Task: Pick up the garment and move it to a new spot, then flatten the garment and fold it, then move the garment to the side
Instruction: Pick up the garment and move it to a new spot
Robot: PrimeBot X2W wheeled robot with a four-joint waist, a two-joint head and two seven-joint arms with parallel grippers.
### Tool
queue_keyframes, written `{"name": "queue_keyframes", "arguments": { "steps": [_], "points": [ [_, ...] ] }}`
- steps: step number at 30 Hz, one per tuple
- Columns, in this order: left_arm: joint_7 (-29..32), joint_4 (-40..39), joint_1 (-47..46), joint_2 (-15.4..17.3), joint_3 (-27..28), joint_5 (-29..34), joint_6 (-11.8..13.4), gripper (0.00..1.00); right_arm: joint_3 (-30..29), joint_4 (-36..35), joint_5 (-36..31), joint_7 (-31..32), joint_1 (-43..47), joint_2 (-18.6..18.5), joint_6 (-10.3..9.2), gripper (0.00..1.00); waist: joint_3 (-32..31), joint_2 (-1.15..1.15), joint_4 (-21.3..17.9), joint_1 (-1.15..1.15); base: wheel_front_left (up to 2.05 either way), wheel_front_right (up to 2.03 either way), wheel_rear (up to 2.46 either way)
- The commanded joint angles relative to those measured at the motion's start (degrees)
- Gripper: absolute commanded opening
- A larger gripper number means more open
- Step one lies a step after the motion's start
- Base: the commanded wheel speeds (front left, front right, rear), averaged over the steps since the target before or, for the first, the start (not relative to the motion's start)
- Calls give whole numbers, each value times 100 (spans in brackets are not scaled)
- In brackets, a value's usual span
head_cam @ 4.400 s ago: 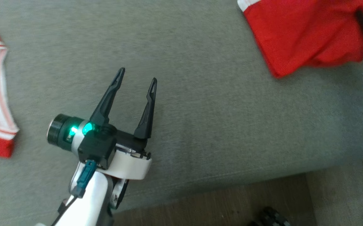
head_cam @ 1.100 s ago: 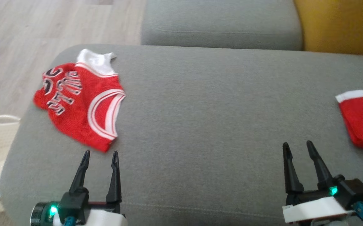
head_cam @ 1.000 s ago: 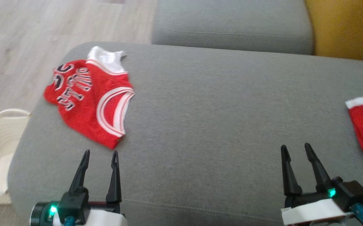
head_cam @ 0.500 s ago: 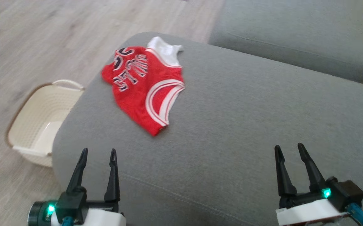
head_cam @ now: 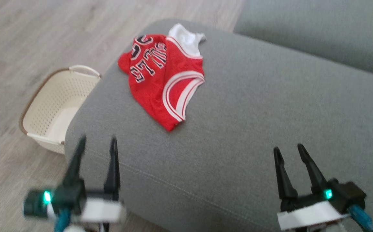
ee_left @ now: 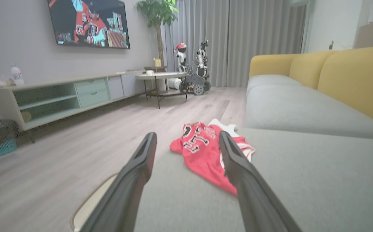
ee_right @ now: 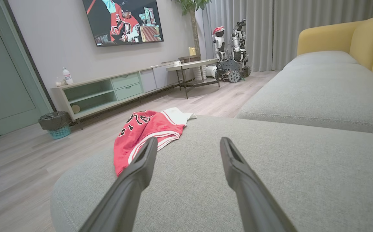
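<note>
1. The red mesh sleeveless basketball jersey (head_cam: 163,77) lies loosely bunched on the grey fabric sofa seat cushion (head_cam: 254,112), near the cushion's rounded left end and towards its far edge.
2. The jersey's dark, white-edged lettering and numbers face up. A white panel sits at its far end, and a curved band of white red-striped trim runs along the side that faces the middle of the cushion.
3. The left gripper (head_cam: 97,139) hovers by the cushion's near left corner. Its two long dark fingers are spread apart with nothing between them, and it looks blurred in the head view.
4. In the left wrist view the jersey lies ahead of the left gripper's fingers, apart from their tips.
5. The right gripper (head_cam: 288,148) hovers over the near right part of the cushion. Its fingers are also spread and hold nothing, and it is well apart from the jersey.
6. A cream perforated plastic basket (head_cam: 57,106) stands on the pale wood-plank floor (head_cam: 28,38), just beside the cushion's left end.
7. A second grey seat cushion (head_cam: 318,35) lies beyond the first one, and yellow backrests (ee_left: 350,74) rise behind it.
</note>
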Motion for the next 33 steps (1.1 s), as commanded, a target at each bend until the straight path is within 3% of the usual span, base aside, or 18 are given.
{"name": "queue_keyframes", "arguments": {
  "steps": [1,9,20,28,33],
  "points": [
    [-29,-231,-648,28,206,42,-27,100,171,-220,-83,-48,-401,-66,35,100,294,0,-147,0,0,0,0],
    [-29,227,-2429,278,466,-34,-305,100,248,-329,-233,-48,-955,-386,35,100,1312,0,-619,0,0,0,0],
    [263,3646,-5401,516,785,-941,-1214,100,325,-510,-397,-48,-1695,-877,35,100,2628,0,-1052,0,0,0,0],
    [844,5696,-6879,653,607,-1596,-1439,100,338,-678,-463,-48,-2087,-1131,35,100,3276,0,-1200,0,0,0,0],
    [1583,6267,-7227,655,-99,-2203,-1447,100,318,-789,-493,-48,-2222,-1187,35,100,3525,0,-1240,0,0,0,0]
  ]
}}
